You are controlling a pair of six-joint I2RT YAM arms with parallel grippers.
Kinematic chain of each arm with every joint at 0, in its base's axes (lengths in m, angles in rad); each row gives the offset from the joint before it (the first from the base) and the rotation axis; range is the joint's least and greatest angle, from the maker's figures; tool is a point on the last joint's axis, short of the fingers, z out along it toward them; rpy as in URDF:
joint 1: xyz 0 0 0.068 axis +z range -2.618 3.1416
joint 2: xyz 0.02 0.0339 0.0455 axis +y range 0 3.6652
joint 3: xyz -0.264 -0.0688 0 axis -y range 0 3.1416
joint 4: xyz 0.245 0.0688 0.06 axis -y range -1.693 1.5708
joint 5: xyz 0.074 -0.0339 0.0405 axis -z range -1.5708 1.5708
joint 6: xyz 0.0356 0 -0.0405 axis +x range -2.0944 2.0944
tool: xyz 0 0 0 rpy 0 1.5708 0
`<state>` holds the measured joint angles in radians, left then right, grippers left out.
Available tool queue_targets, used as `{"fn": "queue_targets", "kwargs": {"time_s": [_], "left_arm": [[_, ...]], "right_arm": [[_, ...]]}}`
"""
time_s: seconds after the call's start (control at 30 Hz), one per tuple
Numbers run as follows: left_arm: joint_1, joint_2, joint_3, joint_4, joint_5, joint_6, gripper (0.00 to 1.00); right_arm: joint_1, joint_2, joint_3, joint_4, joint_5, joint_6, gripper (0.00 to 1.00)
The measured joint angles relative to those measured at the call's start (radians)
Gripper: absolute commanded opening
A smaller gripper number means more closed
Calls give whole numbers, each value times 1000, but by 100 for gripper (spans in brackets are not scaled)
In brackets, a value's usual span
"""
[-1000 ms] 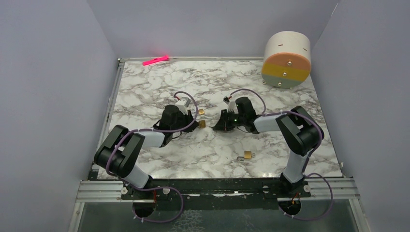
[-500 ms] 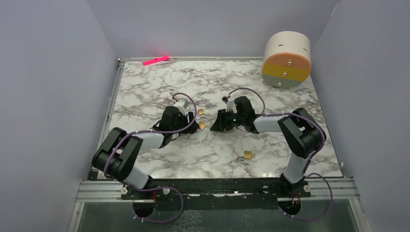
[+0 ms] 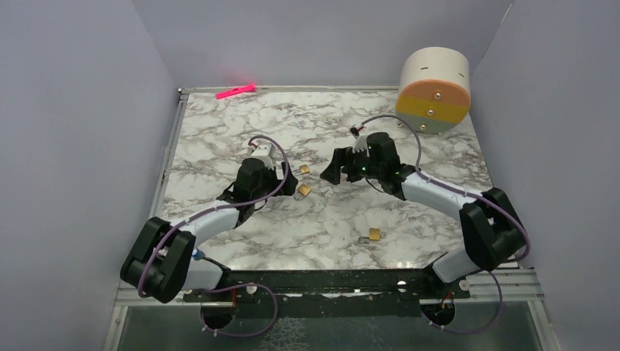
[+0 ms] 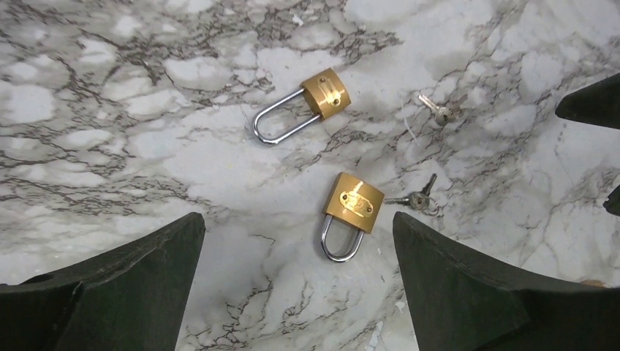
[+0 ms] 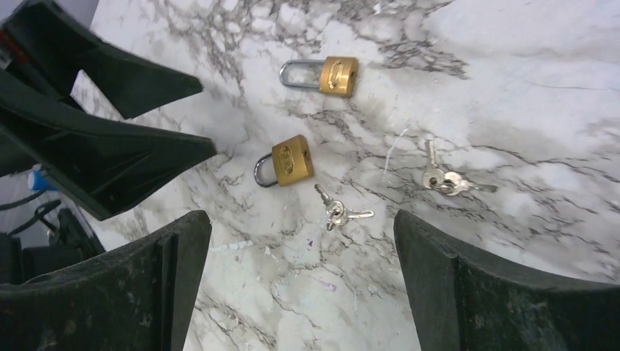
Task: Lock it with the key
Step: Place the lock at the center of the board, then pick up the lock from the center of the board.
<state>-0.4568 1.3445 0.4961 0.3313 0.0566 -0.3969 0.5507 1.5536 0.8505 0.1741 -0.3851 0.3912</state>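
Note:
Two small brass padlocks lie on the marble table between my grippers, the nearer one (image 4: 354, 203) (image 5: 292, 160) (image 3: 303, 191) with its shackle pushed in and the farther one (image 4: 325, 93) (image 5: 338, 75) (image 3: 303, 170) with its shackle pulled out. The key (image 4: 417, 199) (image 5: 340, 212), a tiny silver one on a ring with another, lies just beside the nearer padlock's body. A second pair of keys (image 4: 436, 110) (image 5: 446, 179) lies farther off. My left gripper (image 4: 297, 227) (image 3: 290, 180) is open and empty, above the nearer padlock's shackle. My right gripper (image 5: 300, 219) (image 3: 329, 168) hangs open and empty, close to the key.
A third brass padlock (image 3: 374, 235) lies toward the front right. A round white, orange, yellow and grey drum (image 3: 433, 89) stands at the back right corner. A pink strip (image 3: 235, 91) lies at the back edge. Grey walls close in the table on three sides.
Both grippers have gone from nearly shut to wide open and drawn back from the nearer padlock. The right arm has swung up and toward the back right.

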Motion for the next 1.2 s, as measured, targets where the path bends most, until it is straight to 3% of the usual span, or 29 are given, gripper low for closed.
{"fn": "queue_targets", "kwargs": {"time_s": [0.17, 0.4, 0.5, 0.67, 0.97, 1.2], "left_arm": [[0, -118, 26, -69, -47, -2, 99], [0, -211, 54, -102, -69, -3, 99], [0, -212, 43, -88, -69, -4, 99], [0, -184, 30, -85, -68, -11, 99], [0, -238, -2, -85, -77, -10, 99], [0, -245, -19, -79, -80, -10, 99]], "right_arm": [[0, -133, -2, -139, 190, 41, 100], [5, -398, -50, -485, 420, 198, 99], [66, -459, -56, -637, 504, 268, 96], [203, -429, -64, -824, 578, 394, 91], [227, -382, -174, -875, 584, 496, 86], [227, -353, -203, -848, 607, 499, 70]]}}
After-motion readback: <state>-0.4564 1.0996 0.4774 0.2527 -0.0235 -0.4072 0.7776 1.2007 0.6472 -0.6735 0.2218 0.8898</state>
